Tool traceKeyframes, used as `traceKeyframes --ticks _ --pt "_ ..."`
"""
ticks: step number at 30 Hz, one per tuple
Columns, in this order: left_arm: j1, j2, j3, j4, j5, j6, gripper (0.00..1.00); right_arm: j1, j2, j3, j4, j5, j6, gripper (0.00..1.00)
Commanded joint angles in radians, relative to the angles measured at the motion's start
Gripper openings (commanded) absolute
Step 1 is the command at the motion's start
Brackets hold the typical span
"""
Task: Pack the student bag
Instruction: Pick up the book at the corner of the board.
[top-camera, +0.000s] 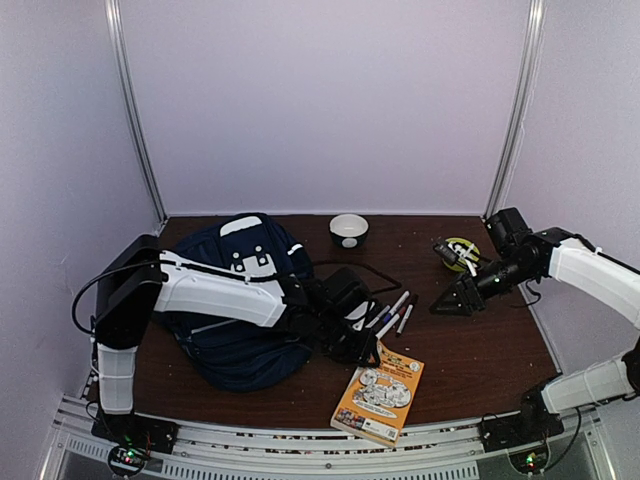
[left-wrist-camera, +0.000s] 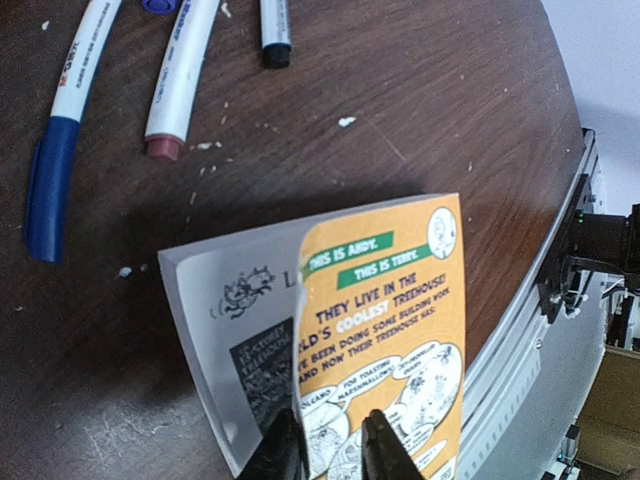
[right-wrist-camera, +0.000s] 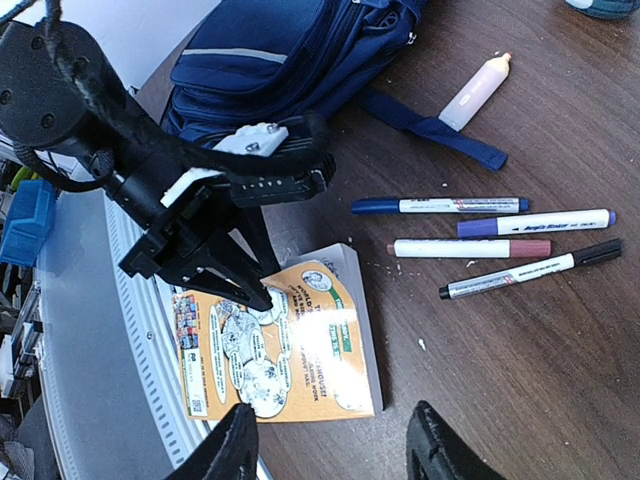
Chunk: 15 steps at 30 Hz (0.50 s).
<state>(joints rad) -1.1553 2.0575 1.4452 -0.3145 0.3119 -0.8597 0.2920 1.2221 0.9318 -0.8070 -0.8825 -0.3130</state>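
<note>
Navy-blue fabric student bag (top-camera: 240, 355): limp; we suggest gripping its rim. Left gripper (left-wrist-camera: 332, 428) seemingly closes on orange paperback (left-wrist-camera: 390, 320); right gripper (right-wrist-camera: 335, 420) spread.

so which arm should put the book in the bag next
Left. The left gripper is closing on the orange book's lifted cover, close beside the student bag. The right gripper hangs open and empty beyond the markers, farther from both.
</note>
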Motion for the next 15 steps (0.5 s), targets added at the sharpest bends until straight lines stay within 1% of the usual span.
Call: traceKeyframes --ticks 1,3,6,8,10,12,14,15 --pt "0.009 0.026 -0.018 0.051 0.036 -0.026 0.22 -0.008 -0.018 -0.008 0.019 -0.014 0.000 0.51" --pt "0.012 0.030 -0.015 0.056 0.040 -0.025 0.21 -0.008 -0.016 -0.010 0.019 -0.016 0.000 0.50" --pt "0.015 0.033 -0.012 0.076 0.051 -0.018 0.15 -0.010 -0.016 -0.013 0.022 -0.016 0.002 0.50" --pt "0.016 0.032 -0.011 0.082 0.054 -0.011 0.06 -0.010 -0.016 -0.015 0.023 -0.014 0.001 0.50" --pt "0.020 0.024 -0.023 0.089 0.039 -0.013 0.00 -0.010 -0.021 -0.017 0.022 -0.009 -0.002 0.50" --pt "0.027 -0.011 -0.067 0.136 0.017 -0.021 0.00 -0.010 -0.034 -0.021 0.021 -0.002 -0.006 0.51" --pt "0.034 -0.054 -0.126 0.228 -0.005 -0.039 0.00 -0.010 -0.048 -0.035 0.047 0.025 0.049 0.57" --pt "0.037 -0.074 -0.150 0.254 -0.017 -0.045 0.00 -0.010 -0.051 -0.042 0.071 0.039 0.085 0.62"
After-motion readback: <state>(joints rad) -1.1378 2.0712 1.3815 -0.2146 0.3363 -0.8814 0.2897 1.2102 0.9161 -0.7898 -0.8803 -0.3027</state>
